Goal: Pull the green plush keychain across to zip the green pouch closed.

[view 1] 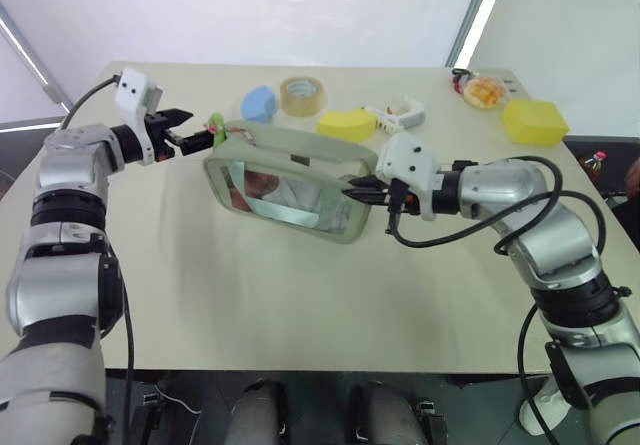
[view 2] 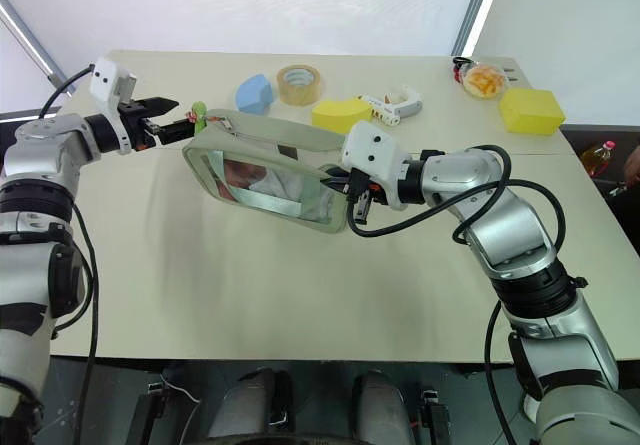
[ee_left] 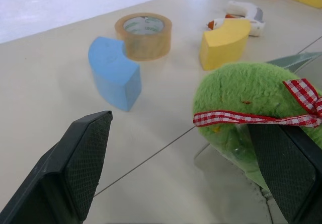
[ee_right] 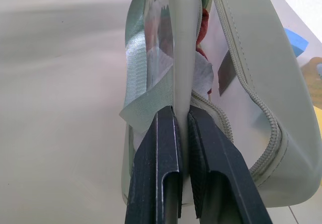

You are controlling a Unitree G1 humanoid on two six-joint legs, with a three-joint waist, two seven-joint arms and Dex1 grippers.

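At the far left, the left gripper (view 1: 192,129) hangs just above the counter (view 1: 300,305) with its jaws spread wide and nothing held. In the left wrist view its two black fingers (ee_left: 83,158) stand well apart; the green plush keychain (ee_left: 246,100) sits between them, close against one finger, with a clear gap to the other. The keychain (view 1: 216,125) is a fuzzy lime-green charm tied with a red-and-white checked ribbon (ee_left: 302,90), and it sits at the left end of the green pouch (view 1: 290,180), by the top edge.

The pouch stands on its long edge near the middle of the counter, its clear window panel facing the robot, with something red and white inside. Its zipper (ee_right: 261,118) runs along the top and curves down round the right end.

At that right end the right gripper (view 1: 352,192) has its jaws pinched tight on the pouch's pale end seam; the right wrist view shows the two fingers (ee_right: 156,168) pressed together with the fabric edge between them.

Behind the pouch, from left to right, lie a blue sponge (view 1: 260,103), a roll of brown tape (view 1: 302,95), a yellow sponge (view 1: 346,124) and a small white tool (view 1: 400,113). Farther right, near the back corner, are a bowl of food (view 1: 485,92) and a yellow block (view 1: 534,121).
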